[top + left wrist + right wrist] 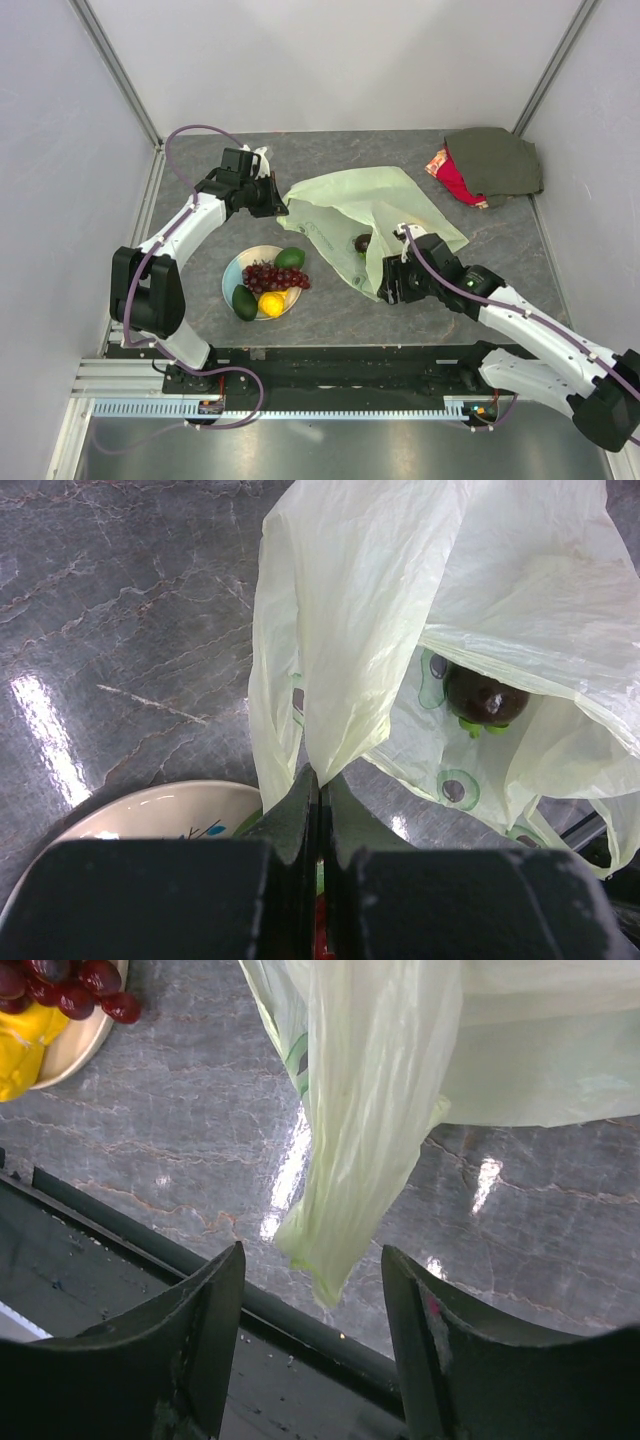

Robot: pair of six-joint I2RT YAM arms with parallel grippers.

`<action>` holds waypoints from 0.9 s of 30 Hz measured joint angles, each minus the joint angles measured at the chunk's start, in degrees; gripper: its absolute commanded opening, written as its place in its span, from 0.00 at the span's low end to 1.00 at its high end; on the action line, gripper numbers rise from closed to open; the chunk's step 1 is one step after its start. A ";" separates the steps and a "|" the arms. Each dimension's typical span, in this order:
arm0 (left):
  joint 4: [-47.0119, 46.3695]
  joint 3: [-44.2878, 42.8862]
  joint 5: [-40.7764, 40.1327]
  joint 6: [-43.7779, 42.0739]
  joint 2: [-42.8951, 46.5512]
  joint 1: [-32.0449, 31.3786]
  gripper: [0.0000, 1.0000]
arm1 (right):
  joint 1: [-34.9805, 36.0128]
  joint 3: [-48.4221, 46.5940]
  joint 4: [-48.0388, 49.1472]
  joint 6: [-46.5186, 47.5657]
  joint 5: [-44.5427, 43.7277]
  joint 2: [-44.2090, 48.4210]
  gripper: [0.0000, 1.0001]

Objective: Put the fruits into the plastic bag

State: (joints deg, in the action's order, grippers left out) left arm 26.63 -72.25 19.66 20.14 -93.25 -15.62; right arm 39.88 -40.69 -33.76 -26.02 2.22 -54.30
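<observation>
The pale green plastic bag [365,205] lies spread at mid table. My left gripper [277,203] is shut on its left edge and holds it up; in the left wrist view the jaws [320,777] pinch the film. A dark brown-purple fruit [362,243] sits inside the bag and shows in the left wrist view [485,695]. Grapes [277,275], two avocados [290,258] [244,301] and a yellow lemon [271,304] lie on the plate [233,272]. My right gripper [388,284] is open at the bag's near edge. A bag loop [350,1200] hangs between its fingers [312,1260], untouched.
A dark green and red cloth [490,165] lies at the back right corner. The table's front rail [150,1250] runs just below my right gripper. White walls close in the table on three sides.
</observation>
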 measured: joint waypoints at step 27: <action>0.83 -35.69 14.49 12.90 0.17 -0.04 0.01 | -2.99 -38.07 4.26 -8.63 -9.29 0.81 0.00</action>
State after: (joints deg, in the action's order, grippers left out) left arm 27.46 -107.94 34.15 33.04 -93.08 -15.66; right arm 36.88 -78.76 -29.50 -34.65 -7.07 -53.49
